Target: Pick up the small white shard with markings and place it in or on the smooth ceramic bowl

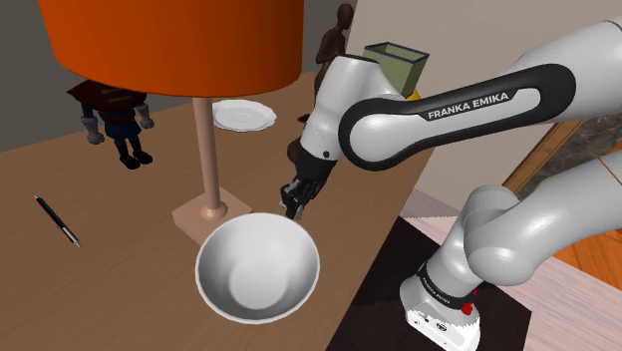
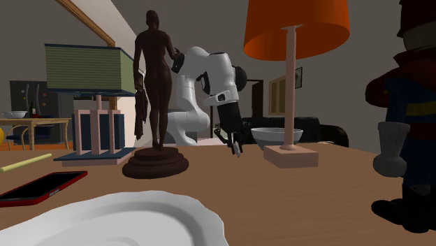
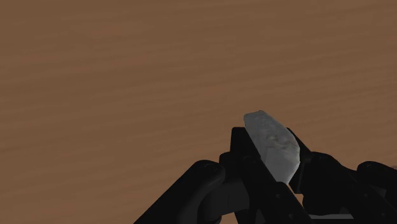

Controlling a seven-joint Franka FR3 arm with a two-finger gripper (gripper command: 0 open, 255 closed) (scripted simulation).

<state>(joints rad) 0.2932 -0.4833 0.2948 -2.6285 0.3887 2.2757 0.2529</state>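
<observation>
A small white shard with faint grey marks (image 3: 272, 145) sits clasped between my two black fingers (image 3: 240, 153) over the brown table. My gripper (image 1: 293, 203) is shut on it, pointing down at the table just behind the rim of the smooth white bowl (image 1: 257, 267). In the second exterior view the gripper (image 2: 233, 145) hangs just above the table, to the left of the bowl (image 2: 277, 135). The shard is too small to make out in the two exterior views.
A lamp with an orange shade stands on a pink base (image 1: 210, 211) beside the bowl. Behind are a white plate (image 1: 244, 115), a brown figure statue (image 2: 155, 91), a nutcracker figure (image 1: 115, 115) and a pen (image 1: 58, 221). A red phone (image 2: 42, 187) lies near the plate.
</observation>
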